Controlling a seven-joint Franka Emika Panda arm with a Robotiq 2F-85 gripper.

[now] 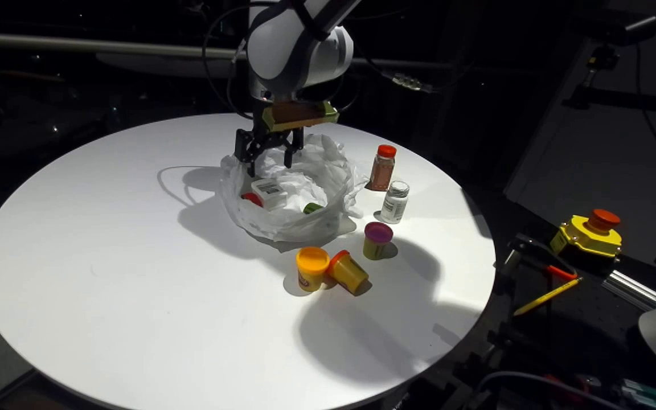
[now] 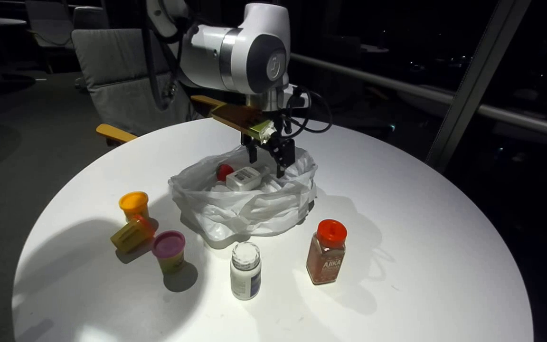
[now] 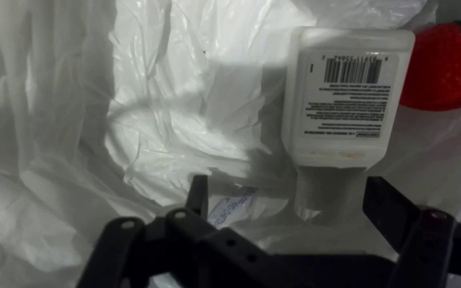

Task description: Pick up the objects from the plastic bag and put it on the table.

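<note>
A white plastic bag (image 1: 274,226) stands open on the round white table (image 1: 134,307); it also shows in both exterior views (image 2: 235,216) and fills the wrist view (image 3: 54,120). Inside lies a white bottle (image 3: 342,104) with a barcode label, its neck towards my gripper. It shows in both exterior views (image 1: 268,192) (image 2: 243,179). A red strawberry (image 3: 442,72) lies beside the bottle (image 2: 224,172). A small green thing (image 1: 312,208) shows in the bag in one view only. My gripper (image 3: 286,188) is open and empty, over the bag's mouth (image 1: 270,166), fingertips on either side of the bottle's neck, apart from it.
Outside the bag on the table stand a red-capped spice jar (image 2: 326,259), a white pill bottle (image 2: 246,278), a purple-lidded tub (image 1: 376,242) and an orange-lidded tub (image 1: 312,270). A red-lidded yellow tub (image 1: 349,274) leans or lies tilted beside the orange-lidded one.
</note>
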